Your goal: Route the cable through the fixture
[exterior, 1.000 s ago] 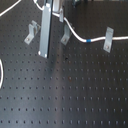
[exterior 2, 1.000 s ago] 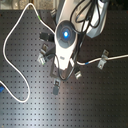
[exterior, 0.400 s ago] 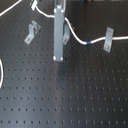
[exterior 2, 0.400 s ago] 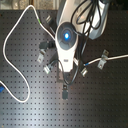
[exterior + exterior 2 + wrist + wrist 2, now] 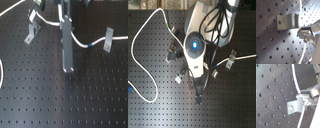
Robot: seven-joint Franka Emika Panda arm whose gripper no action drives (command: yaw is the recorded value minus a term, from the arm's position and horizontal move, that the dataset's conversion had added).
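Note:
The white cable (image 5: 80, 41) runs from the far left, behind my gripper, to the right fixture (image 5: 107, 40). Its blue band (image 5: 90, 45) sits just short of that bracket. A second metal fixture (image 5: 32, 32) stands at the first exterior view's left. My gripper (image 5: 68, 70) points straight down at the board, nearer than the cable, and its fingers are closed on the cable. In both wrist views the cable (image 5: 296, 81) (image 5: 300, 12) passes through my gripper (image 5: 304, 97) (image 5: 304, 32) and beside a bracket (image 5: 293, 107) (image 5: 286, 22). I cannot tell which fixture that is.
The black perforated board (image 5: 95, 100) fills the scene. A long white cord loop (image 5: 138, 65) lies at the second exterior view's left, and its edge shows in the first exterior view (image 5: 2, 75). The arm (image 5: 194, 45) and its dark hoses (image 5: 218, 25) hide the board's middle.
My gripper has moved toward the first exterior view's right and nearer to its camera. The cable has shifted, and both fixtures have stayed in place.

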